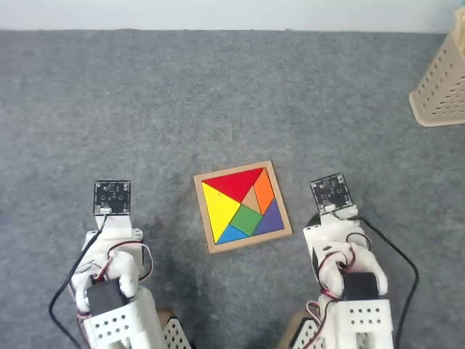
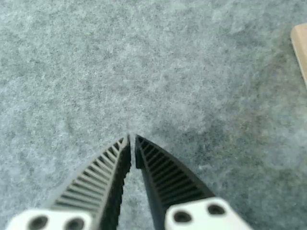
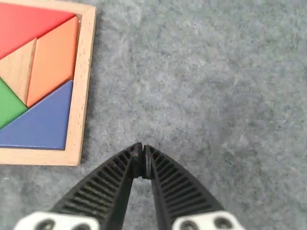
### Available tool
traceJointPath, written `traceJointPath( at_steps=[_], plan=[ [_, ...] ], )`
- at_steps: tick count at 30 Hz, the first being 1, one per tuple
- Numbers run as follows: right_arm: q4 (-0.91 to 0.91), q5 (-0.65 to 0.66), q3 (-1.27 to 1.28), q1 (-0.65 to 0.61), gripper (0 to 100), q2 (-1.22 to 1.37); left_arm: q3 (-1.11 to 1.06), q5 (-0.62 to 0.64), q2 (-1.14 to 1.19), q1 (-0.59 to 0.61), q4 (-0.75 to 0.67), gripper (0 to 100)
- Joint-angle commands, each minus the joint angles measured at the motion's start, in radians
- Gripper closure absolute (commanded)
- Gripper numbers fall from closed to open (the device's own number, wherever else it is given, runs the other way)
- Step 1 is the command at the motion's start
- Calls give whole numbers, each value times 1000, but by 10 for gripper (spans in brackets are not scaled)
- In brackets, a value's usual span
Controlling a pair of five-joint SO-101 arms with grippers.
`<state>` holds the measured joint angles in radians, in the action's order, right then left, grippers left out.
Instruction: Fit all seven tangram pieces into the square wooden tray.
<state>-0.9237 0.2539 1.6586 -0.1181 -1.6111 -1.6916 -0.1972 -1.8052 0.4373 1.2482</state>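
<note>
The square wooden tray [image 1: 209, 233] lies mid-table between the two arms, slightly rotated. Seven coloured pieces lie flat inside it: red [image 1: 236, 183], yellow [image 1: 216, 207], orange [image 1: 264, 191], a plain wood triangle [image 1: 251, 198], green [image 1: 248, 219], light blue [image 1: 232, 234] and dark blue [image 1: 272, 218]. The left gripper [image 2: 132, 138] is shut over bare carpet to the tray's left, holding nothing; a tray corner [image 2: 301, 48] shows at that view's edge. Just right of the tray rim [image 3: 85, 86], the right gripper [image 3: 143, 146] is shut and empty, near the orange [image 3: 53, 57] and dark blue [image 3: 41, 124] pieces.
Grey carpet [image 1: 218, 94] covers the whole table. A beige perforated basket [image 1: 443, 80] stands at the far right back corner. Both arm bases [image 1: 116, 320] sit at the near edge with cables looping beside them.
</note>
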Motion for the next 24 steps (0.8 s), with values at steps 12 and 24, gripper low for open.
traceJointPath(
  at_steps=[12,24],
  plan=[
    [-162,-5,26,71,988,-202,7,-5,-12,-2,8,987],
    [-380,-8,26,73,990,-197,7,-5,-12,-48,8,987]
  ],
)
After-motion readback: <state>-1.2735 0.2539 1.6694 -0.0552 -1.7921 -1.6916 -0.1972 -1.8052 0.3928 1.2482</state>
